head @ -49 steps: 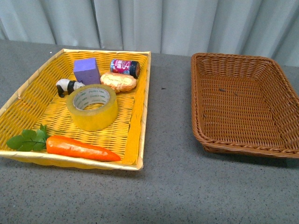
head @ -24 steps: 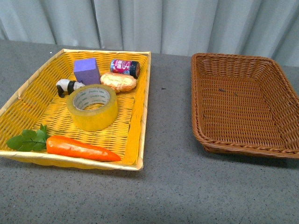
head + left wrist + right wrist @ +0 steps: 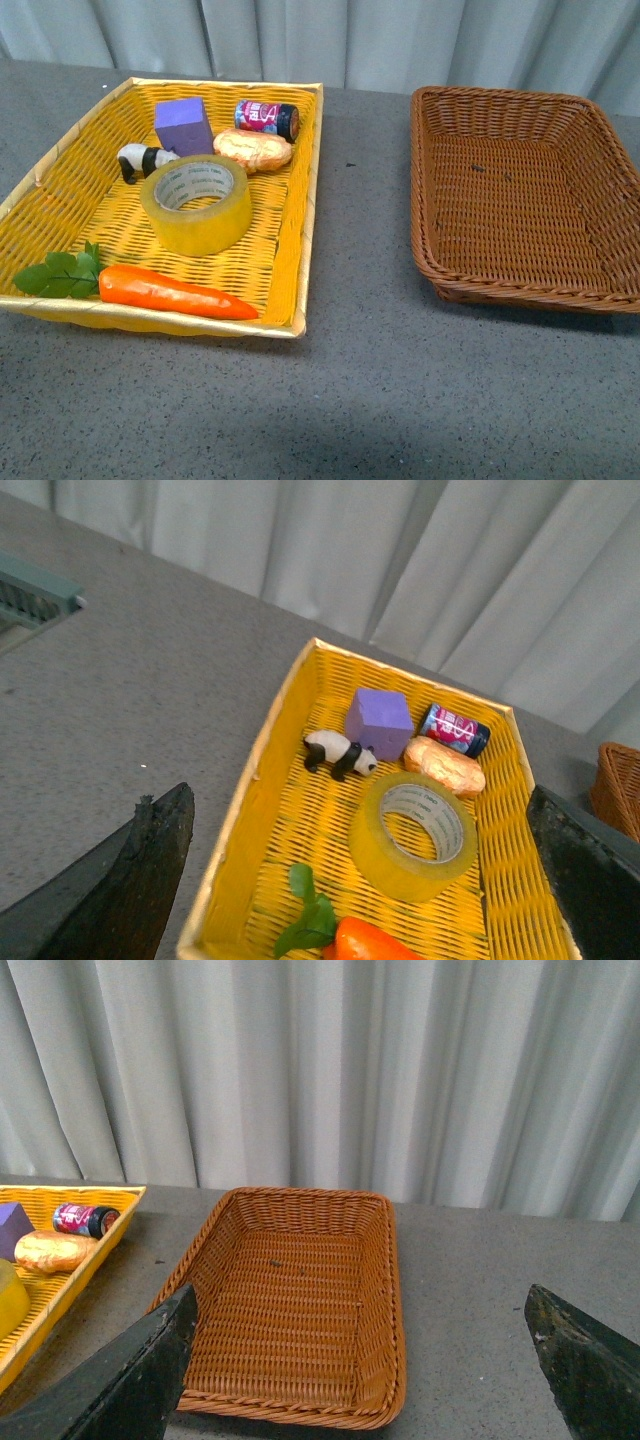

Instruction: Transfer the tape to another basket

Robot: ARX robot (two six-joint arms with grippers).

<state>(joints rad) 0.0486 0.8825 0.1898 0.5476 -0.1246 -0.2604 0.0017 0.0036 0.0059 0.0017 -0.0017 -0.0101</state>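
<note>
1. The left gripper (image 3: 352, 796) shows only in its own wrist view. Its two dark fingers (image 3: 150, 865) are spread wide and grip nothing, and they frame the yellow basket (image 3: 70, 190).
2. The yellow basket sits on the left of the grey table (image 3: 360, 390). A carrot (image 3: 170, 292) lies along its near edge, with green leaves (image 3: 55, 275) at its left end.
3. Across the back of it lie a panda toy (image 3: 140, 160), a purple block (image 3: 183, 125), a bread roll (image 3: 253, 150) and a small can (image 3: 267, 116) on its side.
4. The tape (image 3: 200, 228) lies flat, hole up, in the middle of the yellow basket. It is just in front of the panda toy and bread roll, and apart from the carrot.
5. The brown basket (image 3: 520, 190) stands on the right, well apart from the yellow one.
6. The right gripper (image 3: 360, 1295) shows in its wrist view with its fingers (image 3: 140, 1380) spread wide, gripping nothing, facing the brown basket.
</note>
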